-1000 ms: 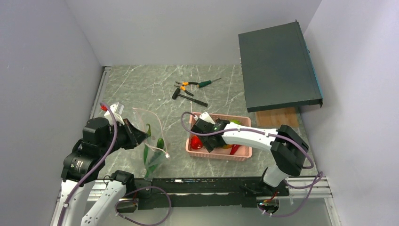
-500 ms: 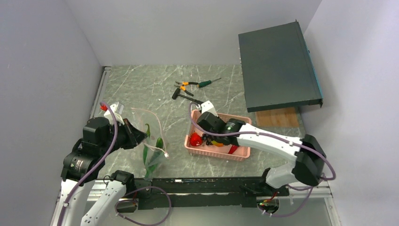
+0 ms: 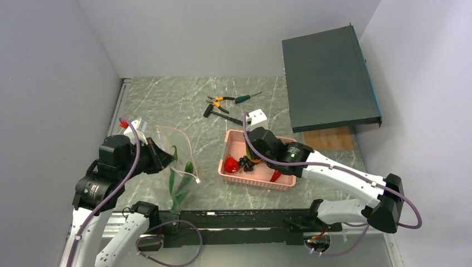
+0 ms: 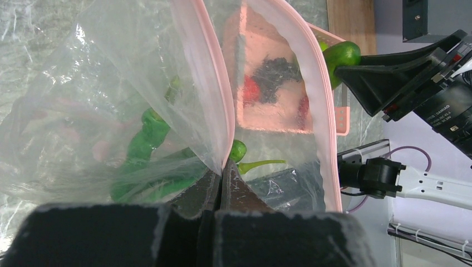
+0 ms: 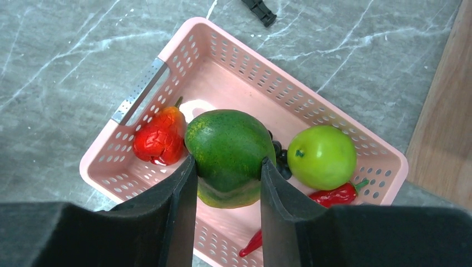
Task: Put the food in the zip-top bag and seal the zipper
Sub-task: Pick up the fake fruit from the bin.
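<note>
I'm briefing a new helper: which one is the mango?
On the marble table, find the pink basket. The mango, between the fingers of the right gripper, is the largest fruit: dark green going orange underneath, unlike the paler apple beside it.

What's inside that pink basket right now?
In the pink basket: a small red fruit, a green apple, red chillies, and a mango pinched by the right gripper, possibly lifted. The mango hides most of the dark grape bunch and the floor beneath.
</note>
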`<state>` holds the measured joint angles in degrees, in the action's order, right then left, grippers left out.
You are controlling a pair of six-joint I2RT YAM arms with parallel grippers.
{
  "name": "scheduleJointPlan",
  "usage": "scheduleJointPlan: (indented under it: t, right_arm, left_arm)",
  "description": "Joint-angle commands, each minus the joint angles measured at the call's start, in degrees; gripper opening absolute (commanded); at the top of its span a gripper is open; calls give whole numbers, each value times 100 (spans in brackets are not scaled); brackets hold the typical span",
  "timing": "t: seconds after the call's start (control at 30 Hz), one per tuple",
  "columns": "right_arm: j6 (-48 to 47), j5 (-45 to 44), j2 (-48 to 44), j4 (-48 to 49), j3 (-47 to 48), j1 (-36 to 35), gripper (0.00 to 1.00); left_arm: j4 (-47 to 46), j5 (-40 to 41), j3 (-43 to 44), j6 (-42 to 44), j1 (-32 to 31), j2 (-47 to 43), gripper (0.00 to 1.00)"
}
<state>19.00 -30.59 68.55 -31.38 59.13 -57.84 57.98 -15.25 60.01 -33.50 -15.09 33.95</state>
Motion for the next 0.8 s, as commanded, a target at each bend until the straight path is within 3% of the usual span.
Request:
scheduleJointPlan:
  t: [0.0,0.23,0.77]
  right_arm:
    - [16,-236,-303,331,96,18,0]
    - [-68,-131,-583,446,305,19,0]
    - [187,2473,-792,2208,1211,-166,0]
  left_arm:
    - [-224,-161,31,-92,-29,-151,0]
    - [-246,-193,-6,-210,-23,-257,0]
    - [-460,-421,-141,-390,-27,-288,0]
